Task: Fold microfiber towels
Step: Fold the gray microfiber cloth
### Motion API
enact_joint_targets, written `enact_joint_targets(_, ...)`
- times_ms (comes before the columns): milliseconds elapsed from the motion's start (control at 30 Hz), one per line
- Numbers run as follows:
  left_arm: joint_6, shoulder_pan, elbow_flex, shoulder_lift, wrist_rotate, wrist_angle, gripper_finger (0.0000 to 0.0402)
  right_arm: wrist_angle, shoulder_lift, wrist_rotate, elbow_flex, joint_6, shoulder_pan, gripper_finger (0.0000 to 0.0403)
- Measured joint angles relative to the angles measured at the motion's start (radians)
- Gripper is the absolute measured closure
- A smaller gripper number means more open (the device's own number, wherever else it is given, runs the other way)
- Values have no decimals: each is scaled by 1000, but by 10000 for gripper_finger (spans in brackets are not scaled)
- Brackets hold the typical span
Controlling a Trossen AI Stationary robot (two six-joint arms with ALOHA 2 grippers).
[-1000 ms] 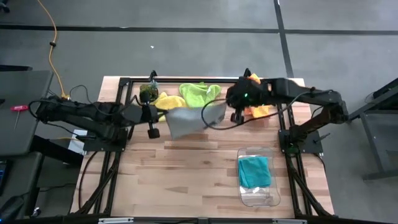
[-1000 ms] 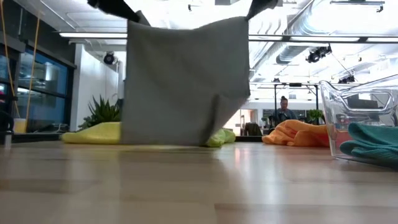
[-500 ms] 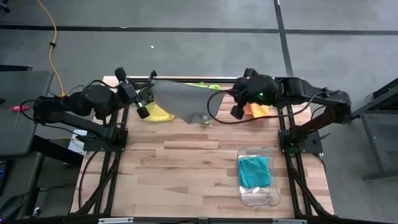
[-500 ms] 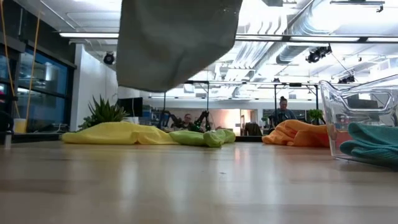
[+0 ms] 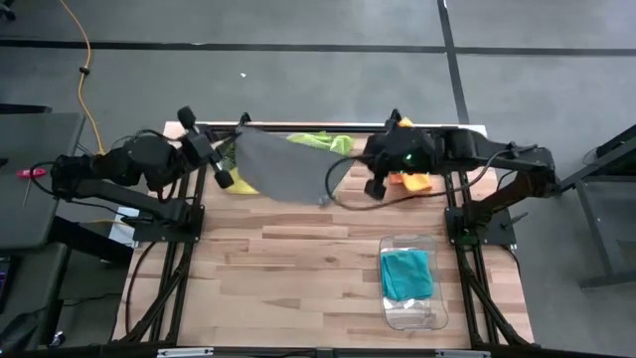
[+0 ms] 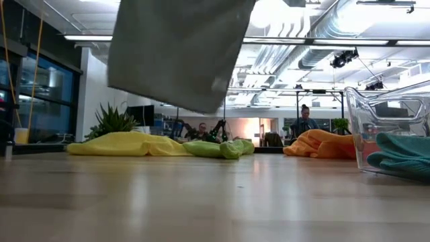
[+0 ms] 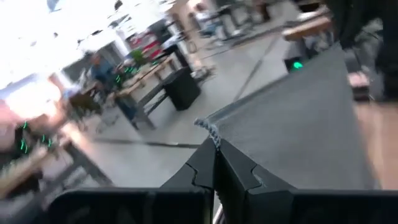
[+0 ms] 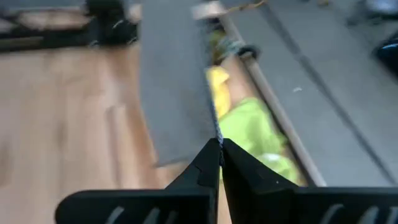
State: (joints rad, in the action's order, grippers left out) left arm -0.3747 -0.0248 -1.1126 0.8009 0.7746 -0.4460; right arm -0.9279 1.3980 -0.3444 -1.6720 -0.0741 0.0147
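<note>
We've got the grey towel [image 5: 281, 169] stretched in the air betw. both grippers: left gripper [image 7: 214, 163] pinched on one corner, right gripper [image 8: 219, 160] pinched on the opposite one. Below/behind it, yellow [image 6: 127, 144] & lime [image 6: 218, 148] towels lie on the table [image 5: 298, 268]; orange towel [image 6: 322, 144] sits under the right gripper. Teal towel [image 5: 406, 273] is in the bin [image 5: 430, 316], well apart from both grippers.

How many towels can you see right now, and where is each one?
5. The grey towel hangs in the air, pinched between the left gripper and right gripper. Yellow towel, lime green towel and orange towel lie along the table's back edge. Teal towel is in the clear bin.
</note>
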Motion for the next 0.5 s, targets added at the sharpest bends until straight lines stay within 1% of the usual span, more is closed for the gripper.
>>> enact_joint_targets(67, 24, -7, 0, -8, -8, -19, 401, 13, -7, -14, -4, 18, 11, 403)
enact_joint_targets(167, -1, -17, 0, -8, -18, -35, 401, -18, -1, 22, -2, 27, 35, 403)
enact_joint_targets(233, 32, -17, 0, -3, -57, -48, 401, -33, -1, 45, -1, 28, 52, 403)
enact_joint_targets(300, 63, -24, 5, 2, -75, -68, 401, -43, -4, 46, -2, 33, 70, 403)
enact_joint_targets(367, 89, -30, 24, 6, -91, -66, 401, -65, -3, 55, -2, 51, 89, 403)
enact_joint_targets(500, 136, -54, 94, 17, -156, -40, 401, -122, -3, 66, -2, 78, 133, 403)
